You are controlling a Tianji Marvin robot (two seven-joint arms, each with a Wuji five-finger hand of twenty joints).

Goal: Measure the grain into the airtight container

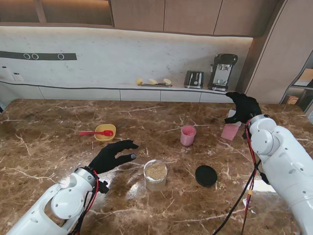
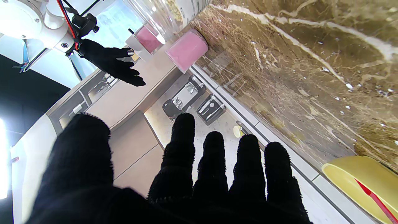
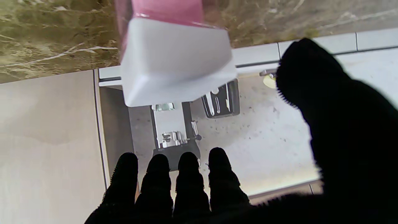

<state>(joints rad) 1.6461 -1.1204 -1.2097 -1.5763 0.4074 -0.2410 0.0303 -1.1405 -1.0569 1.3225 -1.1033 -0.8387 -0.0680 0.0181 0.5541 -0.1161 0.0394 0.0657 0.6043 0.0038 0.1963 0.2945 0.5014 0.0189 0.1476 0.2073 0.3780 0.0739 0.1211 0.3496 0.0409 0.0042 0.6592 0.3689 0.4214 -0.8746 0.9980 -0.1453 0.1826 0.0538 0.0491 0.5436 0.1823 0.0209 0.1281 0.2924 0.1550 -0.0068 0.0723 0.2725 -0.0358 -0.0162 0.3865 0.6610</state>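
On the marble surface (image 1: pixel 49 147), from my left: one yellow bowl (image 1: pixel 105 132) with one red spoon (image 1: pixel 94 132), my left robot hand (image 1: pixel 115 155) hovering empty, fingers spread, one grain-filled clear container (image 1: pixel 155 175) – lid off – one pink cup (image 1: pixel 188 135), one black lid (image 1: pixel 206 175), one pink dispenser (image 1: pixel 230 129) beside my right robot hand (image 1: pixel 243 107), spread too.

Both arms are glossy white w/ chunky rounded joints, each ending in a black fuzzy-gloved left hand (image 1: pixel 113 155) / right hand (image 1: pixel 243 106), w/ red + black cables running along the wrists.
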